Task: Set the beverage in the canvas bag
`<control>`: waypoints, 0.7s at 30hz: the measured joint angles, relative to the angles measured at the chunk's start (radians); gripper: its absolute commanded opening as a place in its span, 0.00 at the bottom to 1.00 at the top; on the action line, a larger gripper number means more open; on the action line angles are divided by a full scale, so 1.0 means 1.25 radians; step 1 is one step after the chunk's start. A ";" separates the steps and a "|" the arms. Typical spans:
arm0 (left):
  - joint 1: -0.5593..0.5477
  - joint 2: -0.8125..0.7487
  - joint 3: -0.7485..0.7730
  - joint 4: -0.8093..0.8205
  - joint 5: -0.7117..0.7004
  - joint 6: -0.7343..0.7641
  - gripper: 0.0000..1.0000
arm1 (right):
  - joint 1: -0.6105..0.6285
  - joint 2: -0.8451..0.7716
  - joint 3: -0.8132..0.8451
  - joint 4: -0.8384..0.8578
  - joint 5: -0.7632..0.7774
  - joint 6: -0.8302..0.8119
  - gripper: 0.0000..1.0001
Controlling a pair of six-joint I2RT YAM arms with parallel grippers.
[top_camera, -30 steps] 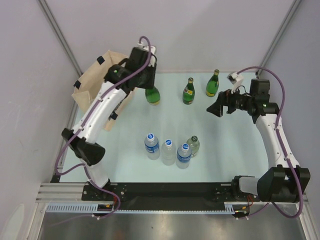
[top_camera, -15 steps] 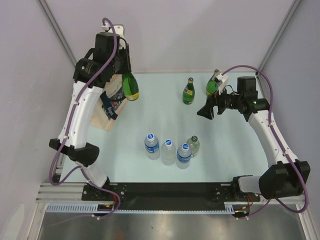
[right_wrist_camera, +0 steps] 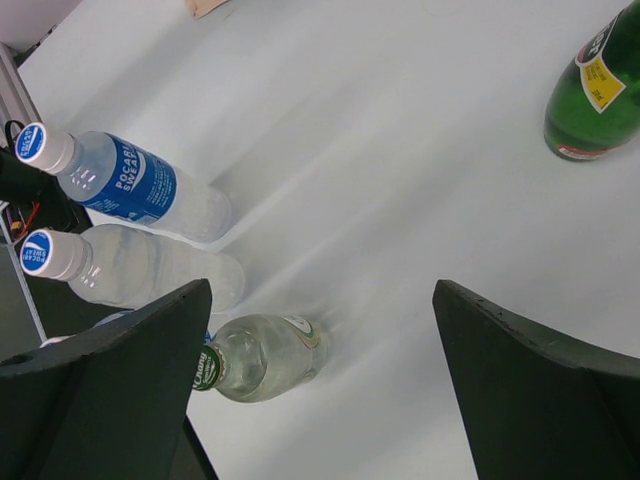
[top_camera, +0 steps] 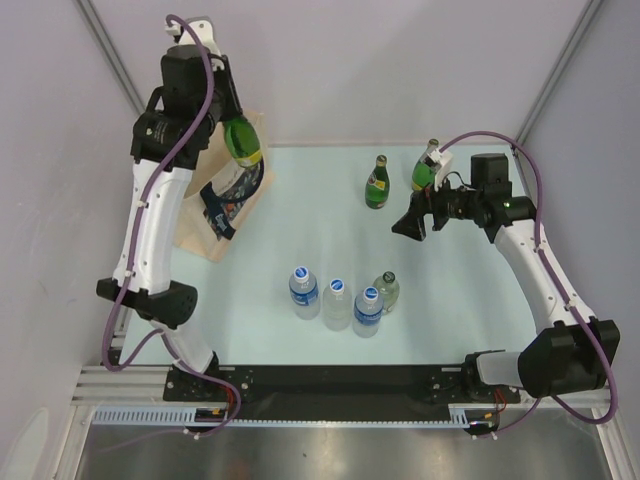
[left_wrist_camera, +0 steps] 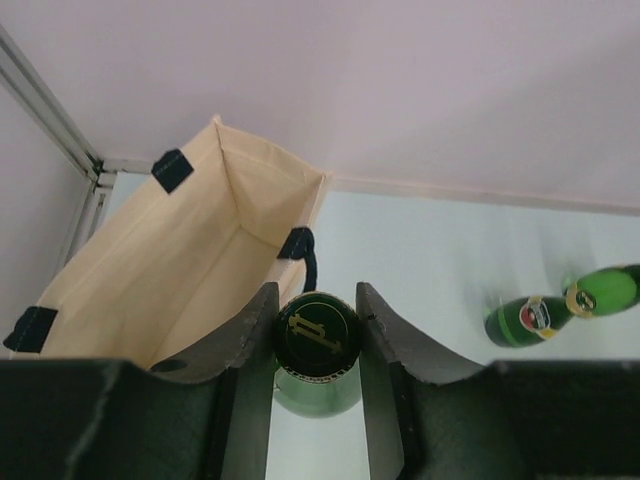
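The canvas bag (left_wrist_camera: 250, 200) stands open-mouthed at the far left of the table (top_camera: 300, 230); in the top view the left arm hides part of it. The left gripper (left_wrist_camera: 318, 300) is raised over the bag's right edge, its fingers pinching the top of a green bottle (top_camera: 242, 142). That bottle hangs clear of the table, just beside the bag's rim and a navy handle (left_wrist_camera: 305, 255), outside the opening.

Toward the near middle, three water bottles (top_camera: 337, 305) with blue caps stand in a tight cluster. A clear bottle (top_camera: 387, 292) touches them on the right. Further back stand two more green bottles (top_camera: 376, 183), near each other.

The right gripper (top_camera: 408, 225) hovers just in front of that pair with its fingers spread wide and nothing between them. It is well apart from the bag.
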 measured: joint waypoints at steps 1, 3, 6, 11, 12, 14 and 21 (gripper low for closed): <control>0.003 0.006 0.011 0.011 -0.007 0.002 0.00 | 0.000 0.000 0.000 -0.001 0.000 0.000 1.00; 0.010 0.018 0.029 0.040 -0.020 0.008 0.00 | 0.000 0.000 0.000 -0.004 0.001 0.000 1.00; 0.027 0.030 0.033 0.089 -0.040 0.019 0.00 | 0.000 0.000 0.000 -0.007 0.001 -0.001 1.00; 0.055 0.057 0.034 0.157 -0.077 0.036 0.00 | 0.000 0.000 0.000 -0.008 0.001 -0.001 1.00; 0.059 0.063 0.034 0.169 -0.086 0.042 0.00 | 0.000 0.000 -0.002 -0.007 0.001 -0.001 1.00; 0.065 0.079 0.034 0.195 -0.103 0.051 0.00 | 0.000 -0.001 -0.008 -0.008 0.001 0.001 1.00; 0.085 0.152 0.034 0.261 -0.142 0.069 0.00 | 0.000 -0.001 -0.018 -0.008 0.001 0.001 1.00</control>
